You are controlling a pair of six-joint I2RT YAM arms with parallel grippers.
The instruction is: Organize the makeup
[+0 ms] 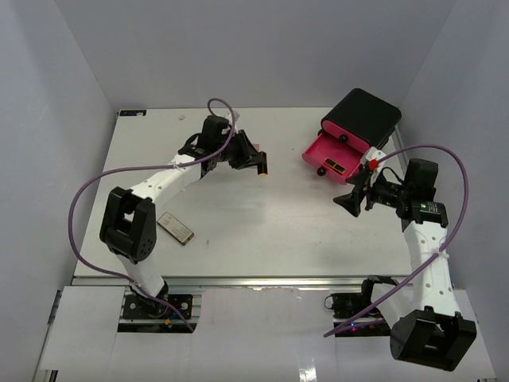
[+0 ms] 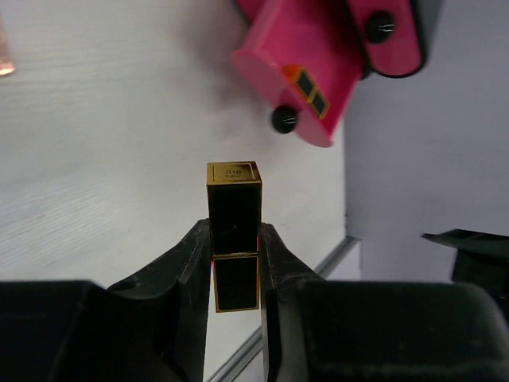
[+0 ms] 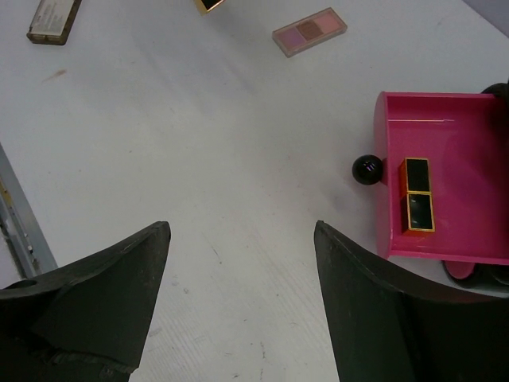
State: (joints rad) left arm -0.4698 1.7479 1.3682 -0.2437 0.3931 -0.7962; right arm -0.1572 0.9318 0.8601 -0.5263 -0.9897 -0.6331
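My left gripper (image 1: pixel 256 161) is shut on a black-and-gold lipstick (image 2: pixel 234 227), held above the table at the back middle; it also shows in the top view (image 1: pixel 263 166). My left gripper (image 2: pixel 235 267) pinches the lipstick by its lower half. A second black-and-gold lipstick (image 3: pixel 417 196) lies in the open pink drawer (image 3: pixel 457 143). My right gripper (image 3: pixel 242 231) is open and empty over bare table, in front of that drawer; it also shows in the top view (image 1: pixel 350 203). A tan-pink eyeshadow palette (image 3: pixel 310 30) and a brown rectangular case (image 1: pixel 176 228) lie on the table.
The black box (image 1: pixel 364 115) with pink drawers stands at the back right, its lower drawer (image 1: pixel 328 157) pulled out toward the middle. A black knob (image 3: pixel 367 169) sticks out of the drawer front. White walls enclose the table on three sides.
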